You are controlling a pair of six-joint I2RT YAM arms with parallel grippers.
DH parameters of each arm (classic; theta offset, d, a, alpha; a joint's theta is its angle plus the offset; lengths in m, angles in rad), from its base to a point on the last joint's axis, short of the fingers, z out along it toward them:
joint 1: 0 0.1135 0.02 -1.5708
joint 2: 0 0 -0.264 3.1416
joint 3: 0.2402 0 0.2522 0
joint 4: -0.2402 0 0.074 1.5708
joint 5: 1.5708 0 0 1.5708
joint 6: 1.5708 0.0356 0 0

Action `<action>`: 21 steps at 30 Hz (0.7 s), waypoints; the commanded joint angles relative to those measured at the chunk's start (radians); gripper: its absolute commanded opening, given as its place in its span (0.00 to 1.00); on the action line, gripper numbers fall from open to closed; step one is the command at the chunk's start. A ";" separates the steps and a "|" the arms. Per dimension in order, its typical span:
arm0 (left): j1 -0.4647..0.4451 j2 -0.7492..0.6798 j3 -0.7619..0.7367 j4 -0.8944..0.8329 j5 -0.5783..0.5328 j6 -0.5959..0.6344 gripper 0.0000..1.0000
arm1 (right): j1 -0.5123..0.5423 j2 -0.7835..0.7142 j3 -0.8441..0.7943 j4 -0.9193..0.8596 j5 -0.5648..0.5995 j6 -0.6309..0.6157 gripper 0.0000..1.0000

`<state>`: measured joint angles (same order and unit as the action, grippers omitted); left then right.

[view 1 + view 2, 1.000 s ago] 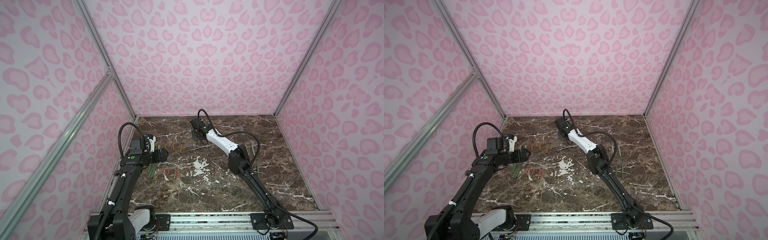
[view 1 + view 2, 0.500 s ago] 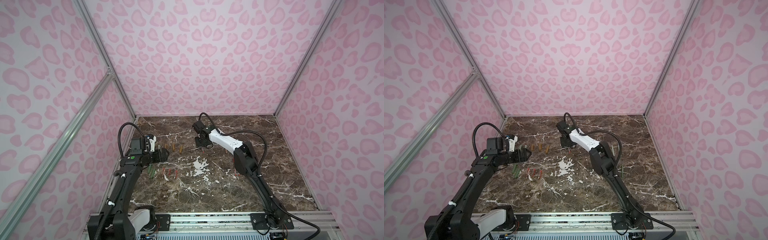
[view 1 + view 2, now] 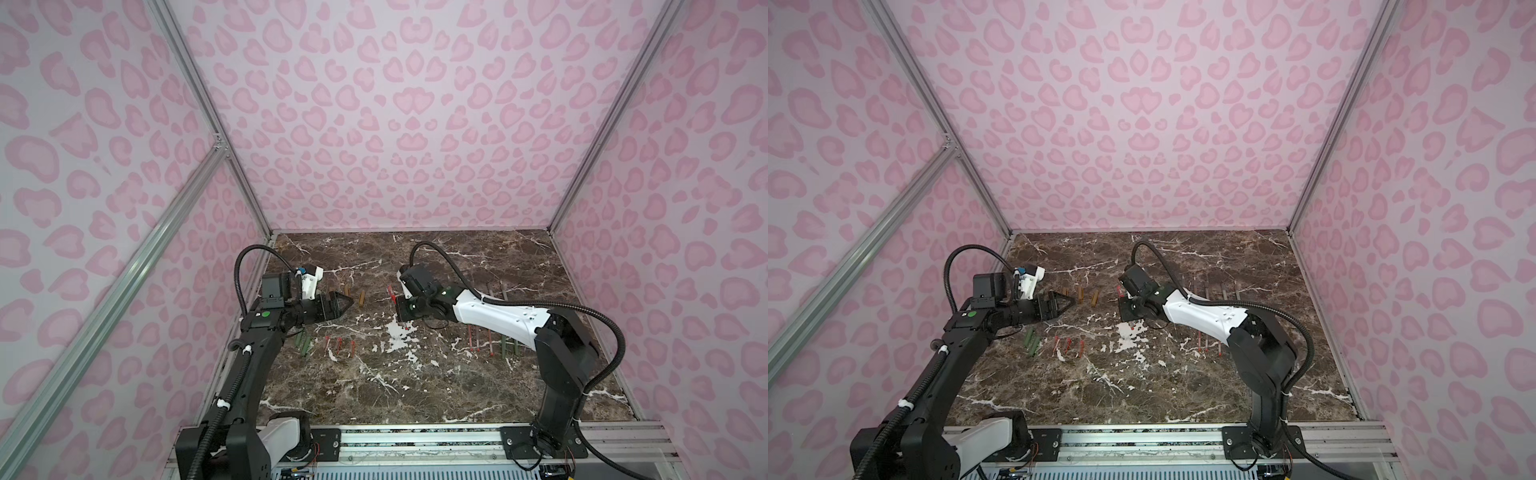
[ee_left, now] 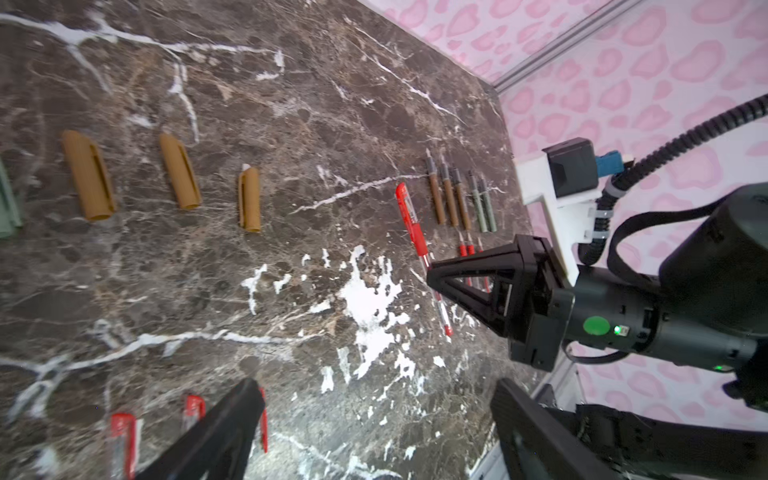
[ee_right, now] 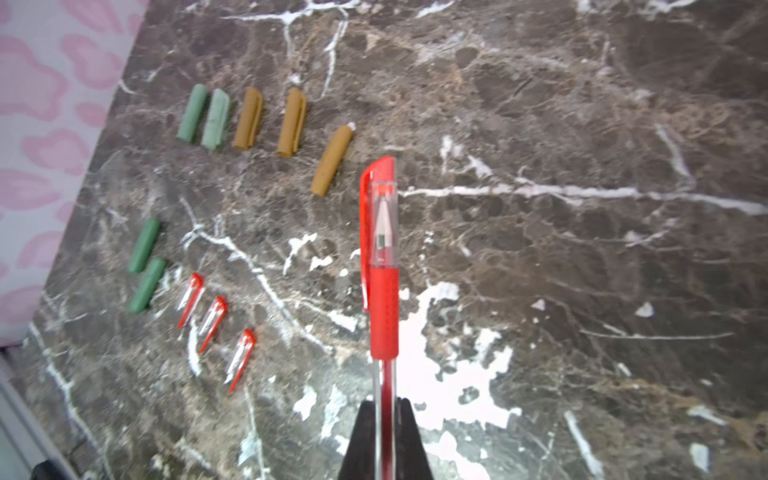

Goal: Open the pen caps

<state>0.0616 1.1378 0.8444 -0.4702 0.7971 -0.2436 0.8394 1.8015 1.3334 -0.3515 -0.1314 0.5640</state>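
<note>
Right gripper (image 5: 384, 419) clamped on the clear barrel of a red pen (image 5: 383, 266), cap (image 5: 378, 216) still on, pen pointing away from the wrist, above the marble table (image 5: 582, 124). In the left wrist view, same pen (image 4: 411, 220) seen slanting out from the closed black fingers (image 4: 469, 274) of that gripper.

Left gripper (image 4: 374, 432) with jaws spread wide and nothing between them (only the two dark fingers at the edge of its own wrist view), hovering above the table near the removed caps.

Loose caps lying on the table, on the left arm's side: three tan-brown caps (image 5: 291, 122) in a row, two pale green caps (image 5: 203, 118) just beside them, touching each other; nearer the robot base, two dark green caps (image 5: 143, 266) side by side, and three red clear caps (image 5: 214, 318) side by side, apart from each other.

Uncapped barrels (image 4: 457, 199) in rows on the right arm's side, brown and grey-green ones together, red ones (image 3: 478, 340) closer to the base in a top view.

Both grippers well apart in both top views, left (image 3: 343, 301), right (image 3: 1125, 309).
</note>
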 commanded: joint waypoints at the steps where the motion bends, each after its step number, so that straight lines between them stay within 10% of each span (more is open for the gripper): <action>1: 0.001 -0.001 -0.024 0.085 0.101 -0.063 0.86 | 0.043 -0.039 -0.030 0.142 -0.017 0.015 0.00; 21: 0.001 0.021 -0.055 0.222 0.179 -0.186 0.59 | 0.198 -0.083 -0.044 0.293 -0.108 0.019 0.00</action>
<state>0.0605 1.1564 0.7750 -0.2810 0.9577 -0.4187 1.0332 1.7119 1.2861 -0.0944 -0.2249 0.5785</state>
